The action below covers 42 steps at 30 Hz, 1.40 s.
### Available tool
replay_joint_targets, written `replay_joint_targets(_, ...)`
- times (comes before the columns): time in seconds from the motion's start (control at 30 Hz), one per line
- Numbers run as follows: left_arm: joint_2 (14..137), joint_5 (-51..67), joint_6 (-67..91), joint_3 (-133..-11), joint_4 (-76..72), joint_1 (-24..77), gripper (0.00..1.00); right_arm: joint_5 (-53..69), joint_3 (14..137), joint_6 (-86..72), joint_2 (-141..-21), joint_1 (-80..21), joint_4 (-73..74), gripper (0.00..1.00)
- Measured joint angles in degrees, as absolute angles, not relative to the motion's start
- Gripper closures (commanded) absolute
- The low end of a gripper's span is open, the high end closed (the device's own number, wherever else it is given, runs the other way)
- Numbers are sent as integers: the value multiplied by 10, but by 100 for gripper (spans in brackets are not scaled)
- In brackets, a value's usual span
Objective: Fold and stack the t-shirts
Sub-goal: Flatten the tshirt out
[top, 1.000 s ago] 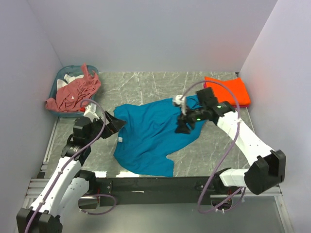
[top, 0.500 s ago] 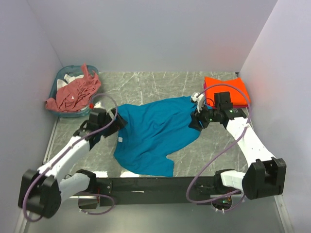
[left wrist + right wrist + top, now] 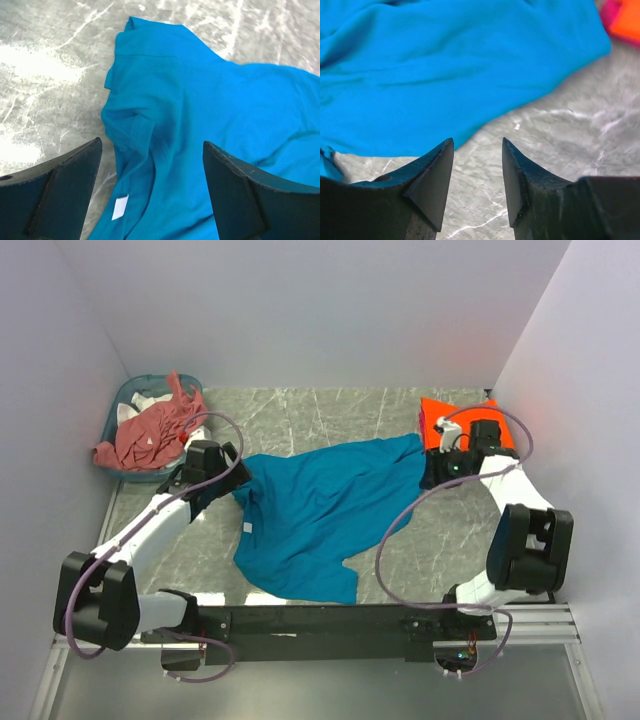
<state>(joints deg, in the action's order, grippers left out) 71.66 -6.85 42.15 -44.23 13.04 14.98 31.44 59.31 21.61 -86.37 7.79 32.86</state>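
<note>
Basket [image 3: 118,418]: far left corner, right beside the left arm, well apart from the right one.
Pink tee [image 3: 150,430]: bunched in the basket and spilling over its rim, unfolded.
Left gripper [image 3: 205,462]: jaws wide apart and holding nothing. It sits at the left end of the teal tee, and its wrist view [image 3: 151,145] shows the cloth lying between and ahead of the fingers [image 3: 65,185].
Tag [image 3: 119,207]: small and white, on the cloth close to the left finger, which marks this as the neck end.
Teal tee [image 3: 320,510]: flat on the table [image 3: 300,410], mid-table, rumpled. Its long axis runs across from the left gripper to the right one, and a lobe trails toward the near edge.
Reach: each arm is at its own end of the tee, so neither looks nearer. The neck end is likely the left's, the far right edge the right's.
Right gripper [image 3: 437,470]: jaws apart, nothing between them. Its wrist view [image 3: 477,142] shows bare table under the tips and the tee's edge just ahead, not touching.
Orange tee [image 3: 470,425]: folded in the far right corner, just beyond the right gripper. It looks like the stack's base.
</note>
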Motion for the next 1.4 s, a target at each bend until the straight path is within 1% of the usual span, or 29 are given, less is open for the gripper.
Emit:
replay_joint_targets(0.13,670,-41,402,-431,135,147,9,344,616,206,-931,115,342,53)
replay_joint_targets(0.33,551,-28,363,-444,166,145,1,376,658,188,-1022,119,364,54)
replay_joint_targets(0.5,477,-53,308,-481,205,138,1,385,696,167,-1070,118,374,56)
replay_joint_targets(0.63,424,-67,273,-475,221,137,0,382,702,153,-1078,113,376,58)
replay_joint_targets(0.77,387,-72,253,-437,223,137,1,375,702,138,-1082,103,377,60)
replay_joint_targets(0.83,386,-74,246,-430,228,137,1,371,702,131,-1082,98,377,64)
replay_joint_targets(0.87,389,-74,242,-430,228,137,1,370,702,128,-1082,95,377,72)
replay_joint_targets(0.93,390,-74,236,-430,230,137,1,366,702,123,-1082,90,378,78)
replay_joint_targets(0.97,390,-74,234,-430,230,137,1,364,702,121,-1082,87,378,84)
replay_joint_targets(1.13,383,-74,232,-430,231,137,0,346,702,118,-1072,65,383,91)
replay_joint_targets(1.23,375,-74,231,-430,230,137,1,332,702,118,-1049,32,387,93)
replay_joint_targets(1.3,372,-74,231,-430,230,137,0,322,711,116,-1038,-8,390,93)
replay_joint_targets(1.4,373,-73,231,-430,230,137,1,309,741,114,-1038,-81,393,87)
